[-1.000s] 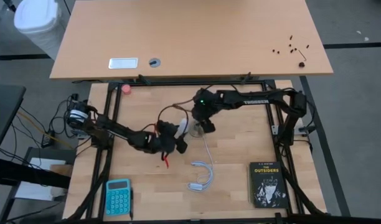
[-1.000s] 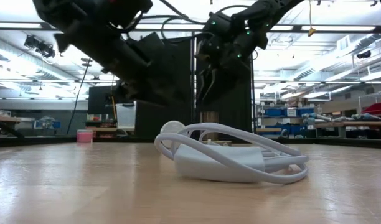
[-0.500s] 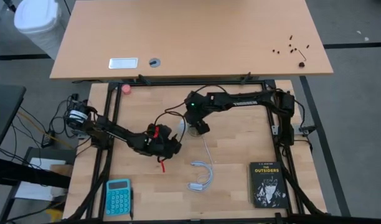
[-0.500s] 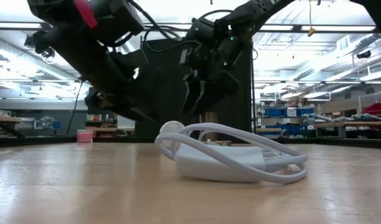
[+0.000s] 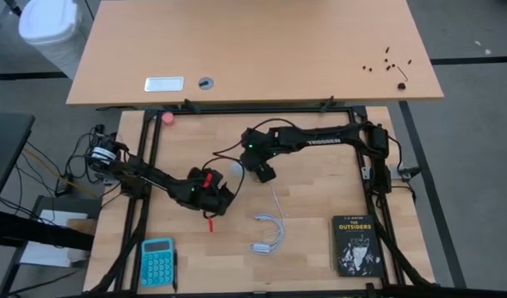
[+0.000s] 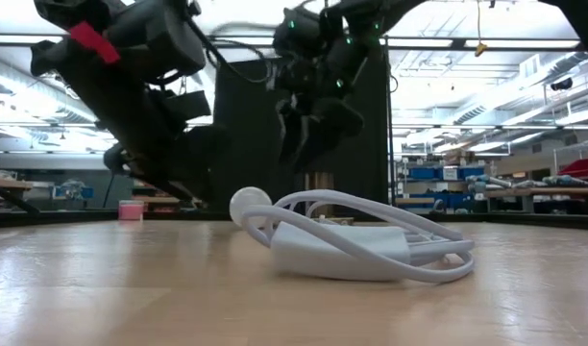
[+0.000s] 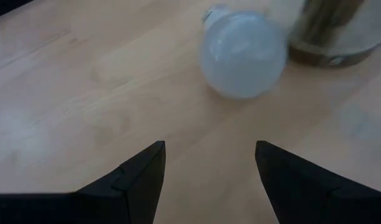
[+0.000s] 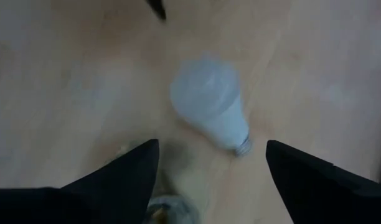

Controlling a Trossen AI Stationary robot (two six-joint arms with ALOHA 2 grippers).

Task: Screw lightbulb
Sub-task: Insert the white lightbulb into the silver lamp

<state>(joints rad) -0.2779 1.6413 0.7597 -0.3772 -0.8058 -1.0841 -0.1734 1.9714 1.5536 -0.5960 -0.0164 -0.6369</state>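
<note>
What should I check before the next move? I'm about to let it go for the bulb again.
1. Lightbulb free on the table, on its side: ok.
2. Right gripper open, above the bulb: ok.
3. Left gripper open, empty, bulb ahead of it: ok.
4. Bulb in the socket: not ok, it lies beside it.
5. White cord away from the bulb: ok.
6. Screw base undamaged: cannot tell.

The lightbulb (image 5: pixel 234 168) lies loose on the table (image 5: pixel 311 215), boxed in a bit: left tool (image 7: pixel 206 180) on one side, right tool (image 8: pixel 209 174) hanging over it, both with fingers spread, and the socket (image 7: pixel 330 37) just beside it. The white cord (image 5: pixel 270 232) blocks the near middle. Calculator (image 5: pixel 157 261) and book (image 5: pixel 355 245) sit well apart at the near corners.
</note>
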